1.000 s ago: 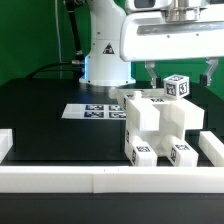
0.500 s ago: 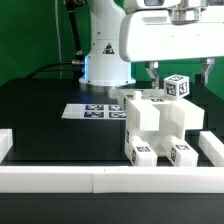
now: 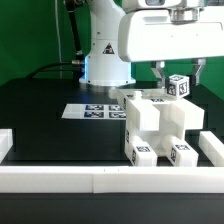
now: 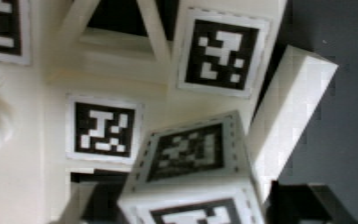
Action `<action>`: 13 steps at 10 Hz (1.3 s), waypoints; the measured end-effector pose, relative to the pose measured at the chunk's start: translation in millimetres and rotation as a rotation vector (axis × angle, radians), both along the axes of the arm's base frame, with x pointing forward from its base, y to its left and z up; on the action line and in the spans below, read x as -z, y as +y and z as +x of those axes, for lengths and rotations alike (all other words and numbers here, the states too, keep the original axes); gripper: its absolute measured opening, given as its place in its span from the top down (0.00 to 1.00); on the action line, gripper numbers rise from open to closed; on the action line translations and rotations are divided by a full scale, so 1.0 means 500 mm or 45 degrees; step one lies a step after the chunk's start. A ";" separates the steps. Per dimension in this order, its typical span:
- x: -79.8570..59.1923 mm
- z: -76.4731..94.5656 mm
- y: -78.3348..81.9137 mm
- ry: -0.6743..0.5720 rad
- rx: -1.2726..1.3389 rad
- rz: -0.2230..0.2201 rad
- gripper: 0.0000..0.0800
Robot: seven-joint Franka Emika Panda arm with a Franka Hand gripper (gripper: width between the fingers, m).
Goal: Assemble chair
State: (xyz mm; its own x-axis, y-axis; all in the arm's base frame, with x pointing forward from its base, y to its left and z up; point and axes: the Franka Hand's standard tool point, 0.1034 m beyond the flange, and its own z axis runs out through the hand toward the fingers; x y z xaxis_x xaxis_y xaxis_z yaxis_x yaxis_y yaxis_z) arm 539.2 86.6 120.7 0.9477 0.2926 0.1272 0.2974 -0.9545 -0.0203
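Note:
The chair stands as a blocky white assembly with tag markers at the exterior view's right, just behind the front rail. A smaller white chair part with a tag on its end sticks up, tilted, from the assembly's back. My gripper hangs straight above it, one finger on each side. In the wrist view the same chair part fills the space between the dark fingers, which lie close to its two sides; the gripper is still closing on it.
The marker board lies flat on the black table to the exterior view's left of the chair. Low white rails run along the front and both sides. The arm's white base stands at the back.
The two fingers have drawn in from wide apart towards the sides of the tilted chair part. The arm and the chair have stayed where they were.

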 end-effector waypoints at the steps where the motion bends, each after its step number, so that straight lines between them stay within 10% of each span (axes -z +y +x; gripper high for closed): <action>1: 0.000 0.000 0.000 0.001 0.016 0.002 0.64; 13: 0.001 -0.001 0.002 0.055 0.902 0.111 0.64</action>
